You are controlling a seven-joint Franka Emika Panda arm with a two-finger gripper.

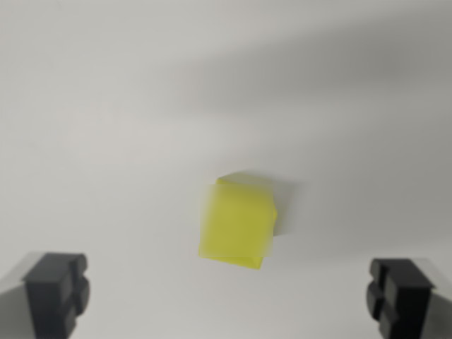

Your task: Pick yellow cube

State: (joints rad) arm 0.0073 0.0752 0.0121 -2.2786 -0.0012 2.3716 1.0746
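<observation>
A yellow cube (239, 220) rests on a plain white surface, a little right of the wrist view's centre, slightly blurred and turned at a small angle. My gripper (228, 296) is open, with its two black fingertips (56, 291) at the bottom corners of the view, one on each side. The cube lies ahead of the fingertips and between their lines, with nothing held between them.
The white surface (106, 106) fills the whole view. A broad soft shadow (339, 63) crosses the upper right part of it.
</observation>
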